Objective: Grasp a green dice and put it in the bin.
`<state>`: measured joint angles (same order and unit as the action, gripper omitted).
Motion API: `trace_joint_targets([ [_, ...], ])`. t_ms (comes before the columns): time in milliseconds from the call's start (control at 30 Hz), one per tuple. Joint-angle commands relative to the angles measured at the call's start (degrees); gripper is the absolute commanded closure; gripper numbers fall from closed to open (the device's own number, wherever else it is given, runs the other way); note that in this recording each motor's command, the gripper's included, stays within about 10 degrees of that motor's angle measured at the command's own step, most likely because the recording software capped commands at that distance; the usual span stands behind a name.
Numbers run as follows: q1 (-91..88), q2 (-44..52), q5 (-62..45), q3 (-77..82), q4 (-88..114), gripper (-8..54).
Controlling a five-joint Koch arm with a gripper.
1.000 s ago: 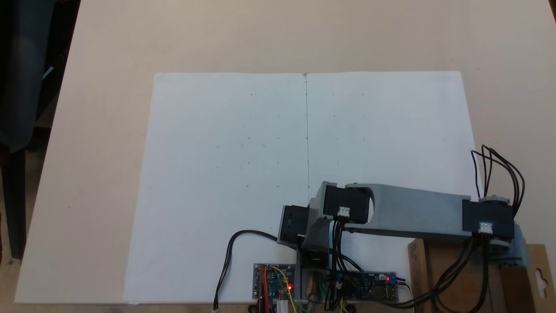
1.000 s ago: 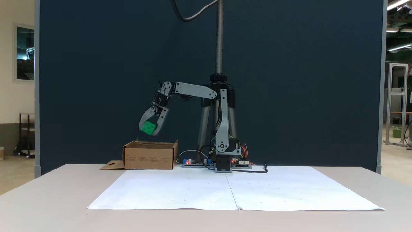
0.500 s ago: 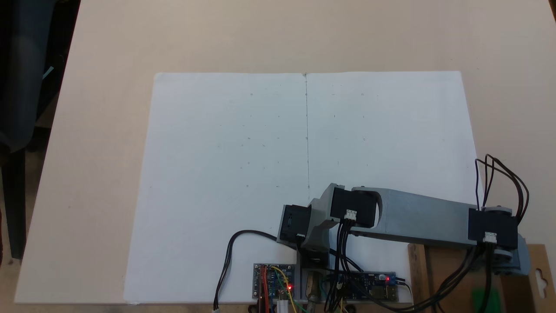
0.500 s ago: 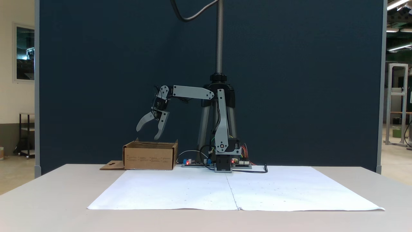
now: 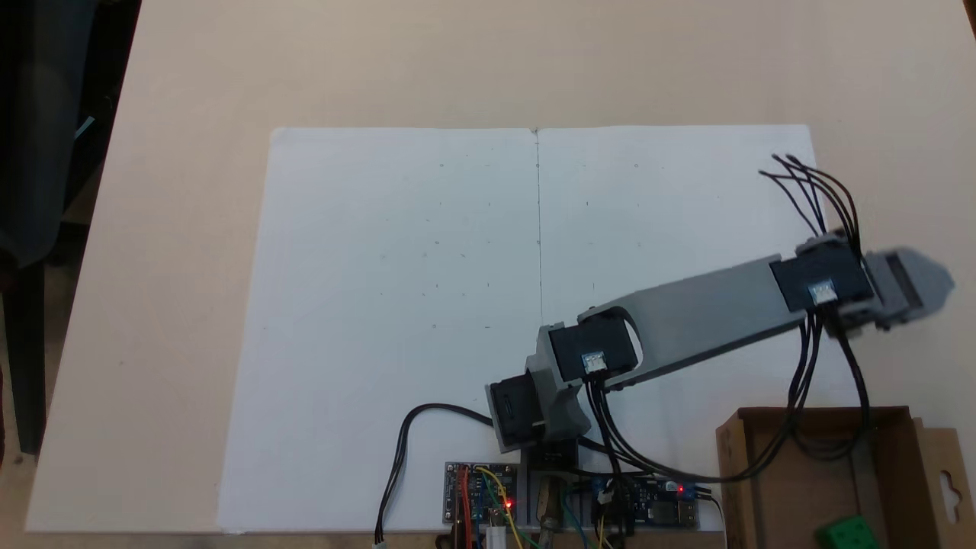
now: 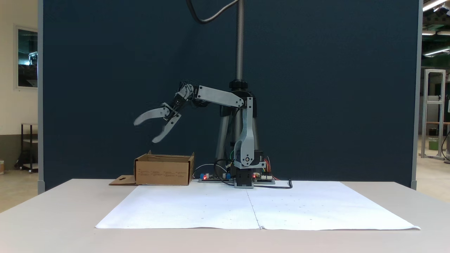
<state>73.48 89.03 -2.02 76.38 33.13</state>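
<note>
A small bright green plastic dice [image 5: 846, 531] with rounded edges lies on the floor of a shallow brown cardboard bin [image 5: 730, 473], at the bottom right corner of the view from above, with pips showing on its upper face. The bin's side flap with a hang-hole cutout [image 5: 948, 482] sticks out to the right there; in the front-facing fixed view the same bin [image 6: 164, 172] stands on the far left part of the table, and its walls hide the dice. Above and slightly left of the bin in that front view, the grey plastic gripper [image 6: 144, 131] hangs in the air with its two curved jaws spread wide apart, holding nothing. The grey arm [image 6: 219, 98] reaches left from its base [image 6: 248, 175] at the far edge of a large white paper sheet [image 6: 253, 207] that covers the middle of the pale tabletop [image 5: 457, 61]. Small circuit boards with red lights [image 5: 480, 492] sit beside the base.
</note>
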Motion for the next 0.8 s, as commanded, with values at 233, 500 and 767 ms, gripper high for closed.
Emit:
trace_joint_targets([
  [233, -17.3, 9.1, 3.7, 1.6, -13.7, 1.8],
  [500, -41.7, 20.7, 3.6, 12.2, -13.7, 2.0],
  [767, -62.8, 26.9, 3.8, 16.3, -13.8, 1.8],
])
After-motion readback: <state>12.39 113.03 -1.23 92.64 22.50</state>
